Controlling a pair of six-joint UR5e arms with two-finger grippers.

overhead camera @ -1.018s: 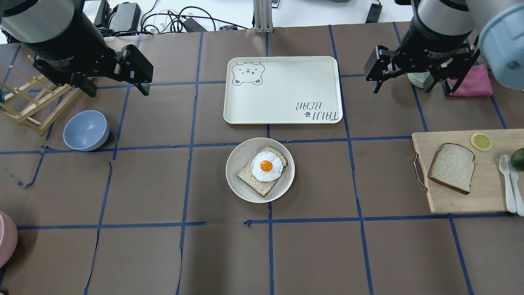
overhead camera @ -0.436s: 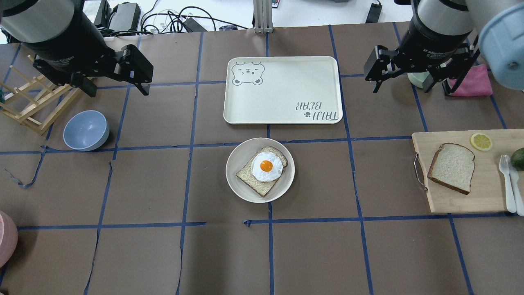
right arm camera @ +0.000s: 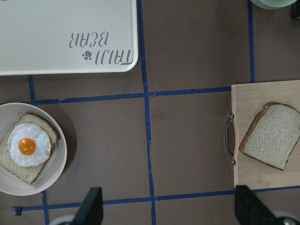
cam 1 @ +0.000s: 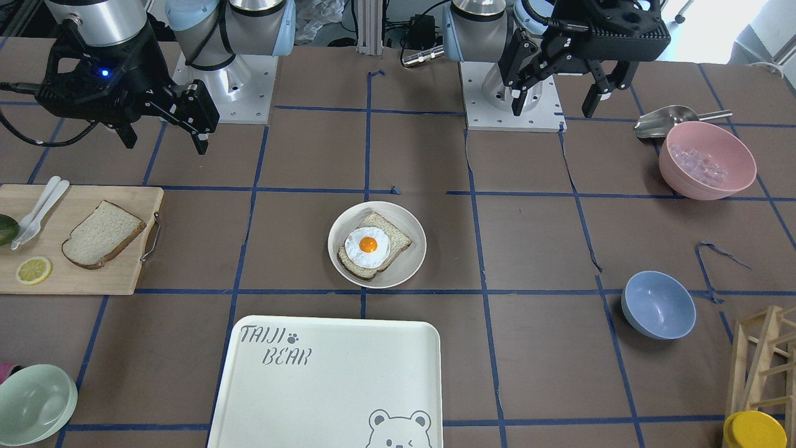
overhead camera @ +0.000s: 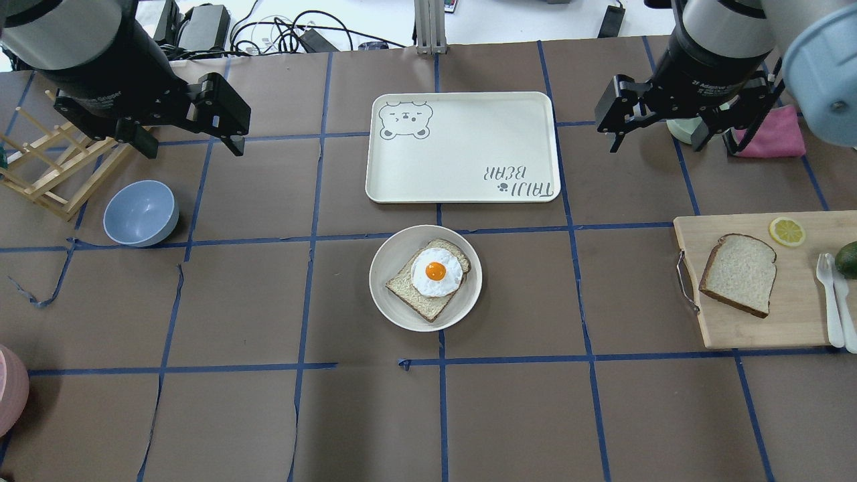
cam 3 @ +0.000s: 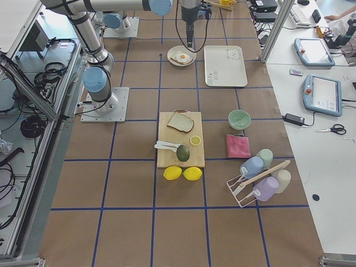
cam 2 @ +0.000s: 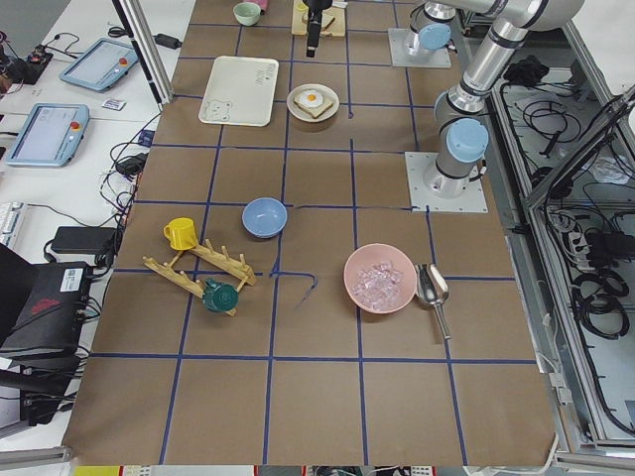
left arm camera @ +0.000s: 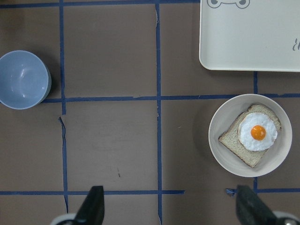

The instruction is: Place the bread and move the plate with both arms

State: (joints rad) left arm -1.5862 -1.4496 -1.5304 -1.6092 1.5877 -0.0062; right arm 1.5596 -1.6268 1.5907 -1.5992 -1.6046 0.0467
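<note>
The plain bread (overhead camera: 738, 273) lies flat on a wooden cutting board at the right; it also shows in the front view (cam 1: 102, 234) and the right wrist view (right arm camera: 272, 136). The round cream plate (overhead camera: 395, 254) sits at the table's middle and holds a slice topped with a fried egg (overhead camera: 435, 271). The plate also shows in the front view (cam 1: 407, 264) and both wrist views (left arm camera: 225, 159) (right arm camera: 58, 159). My left gripper (overhead camera: 192, 146) hovers open and empty at the far left. My right gripper (overhead camera: 656, 144) hovers open and empty, farther back than the board.
The "TAIJI BEAR" tray (overhead camera: 462, 147) lies just beyond the plate. A blue bowl (overhead camera: 140, 213) and a wooden rack (overhead camera: 47, 167) are at the left. The cutting board (overhead camera: 790, 321) also holds a lemon slice (overhead camera: 787, 231) and white cutlery (overhead camera: 833, 301). A pink cloth (overhead camera: 776, 134) lies behind it.
Nothing has moved and both grippers stay open.
</note>
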